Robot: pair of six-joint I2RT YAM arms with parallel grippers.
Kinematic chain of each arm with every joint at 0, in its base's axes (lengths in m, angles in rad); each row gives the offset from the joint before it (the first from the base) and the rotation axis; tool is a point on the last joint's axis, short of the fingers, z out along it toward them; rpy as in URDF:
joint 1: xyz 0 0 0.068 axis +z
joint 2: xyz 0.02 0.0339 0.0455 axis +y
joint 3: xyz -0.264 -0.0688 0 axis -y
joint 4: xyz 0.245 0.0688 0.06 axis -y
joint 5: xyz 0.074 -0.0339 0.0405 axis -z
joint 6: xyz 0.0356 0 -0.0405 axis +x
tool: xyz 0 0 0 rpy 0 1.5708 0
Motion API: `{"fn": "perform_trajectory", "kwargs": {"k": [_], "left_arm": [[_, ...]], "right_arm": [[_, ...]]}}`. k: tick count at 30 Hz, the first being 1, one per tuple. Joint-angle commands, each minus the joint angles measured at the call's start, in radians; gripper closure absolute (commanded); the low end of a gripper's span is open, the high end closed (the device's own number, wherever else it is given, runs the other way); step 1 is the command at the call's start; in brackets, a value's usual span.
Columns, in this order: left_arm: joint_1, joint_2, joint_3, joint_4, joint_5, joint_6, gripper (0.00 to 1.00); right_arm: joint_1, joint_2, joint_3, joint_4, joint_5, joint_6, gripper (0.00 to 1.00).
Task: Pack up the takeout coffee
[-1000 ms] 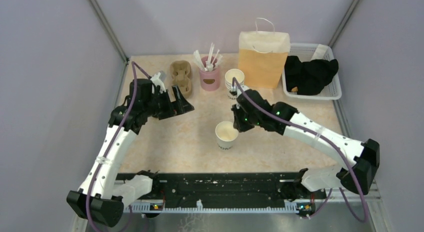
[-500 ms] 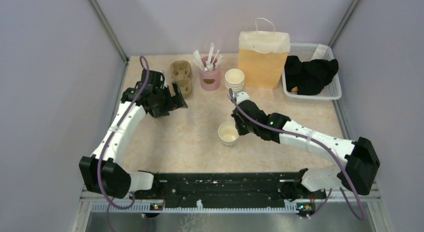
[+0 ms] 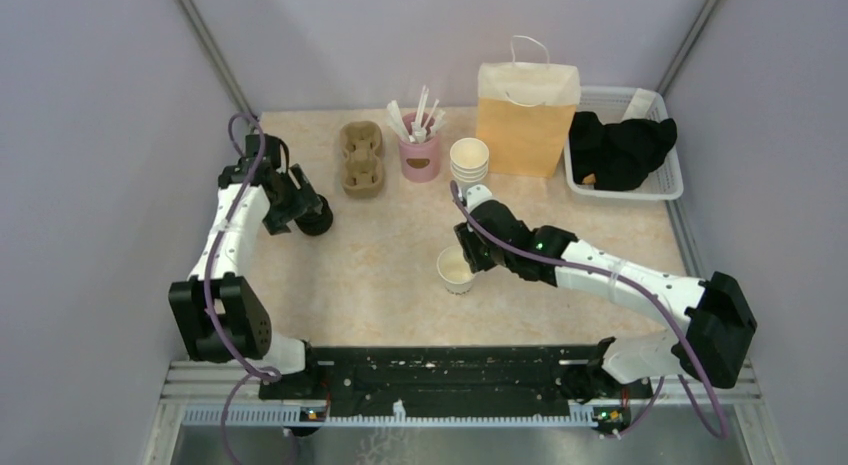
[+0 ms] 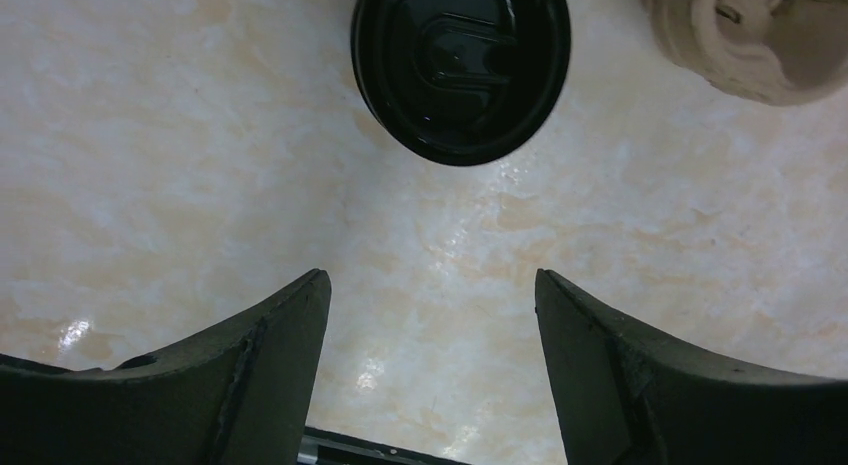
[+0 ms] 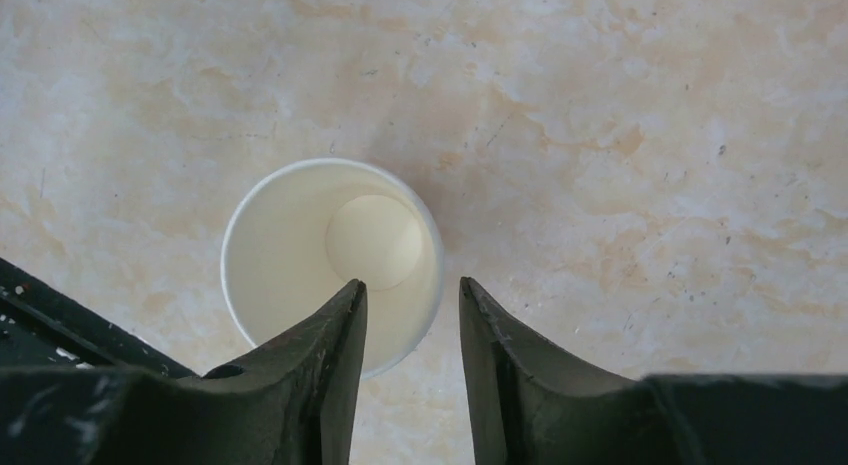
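No lidded cup shows in any view. One lidless white paper cup (image 3: 455, 270) stands on the table. In the right wrist view this cup (image 5: 300, 245) is empty. My right gripper (image 3: 470, 253) (image 5: 412, 285) is open by a narrow gap, with one finger over the cup's inside and the other outside its right rim. A loose black lid (image 3: 318, 222) (image 4: 460, 65) lies flat on the table at the left. My left gripper (image 3: 298, 211) (image 4: 430, 280) is wide open and empty, just short of the lid.
A stack of lidless white cups (image 3: 469, 160), a pink holder of stirrers (image 3: 420, 150) and a brown pulp cup carrier (image 3: 362, 157) (image 4: 750, 35) stand at the back. A tan paper bag (image 3: 527, 110) and a white basket (image 3: 672, 185) holding black cloth stand at the back right.
My left arm has swung left and down, bringing its open gripper to the black lid. My right gripper has lowered toward the cup's rim. The cup has stayed in place.
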Motion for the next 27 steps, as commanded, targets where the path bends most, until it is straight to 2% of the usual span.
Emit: {"fn": "perform_trajectory", "kwargs": {"k": [1, 4, 10, 16, 23, 27], "left_arm": [[0.036, 0.066, 0.04, 0.017, -0.053, 0.034, 0.2], [0.045, 0.125, 0.068, 0.024, -0.059, 0.054, 0.25], [0.049, 0.27, 0.191, -0.016, -0.077, 0.066, 0.34], [0.048, 0.35, 0.257, -0.032, -0.12, 0.067, 0.45], [0.049, 0.363, 0.259, -0.03, -0.151, 0.085, 0.44], [0.049, 0.383, 0.266, -0.029, -0.15, 0.087, 0.47]], "right_arm": [[-0.001, 0.005, 0.088, -0.032, -0.021, -0.027, 0.57], [-0.043, -0.014, 0.145, -0.087, -0.041, -0.039, 0.5], [-0.162, -0.058, 0.206, -0.139, -0.11, -0.061, 0.5], [-0.169, -0.046, 0.217, -0.149, -0.107, -0.08, 0.5], [-0.181, -0.046, 0.217, -0.147, -0.112, -0.08, 0.5], [-0.183, -0.048, 0.219, -0.145, -0.115, -0.08, 0.5]]}}
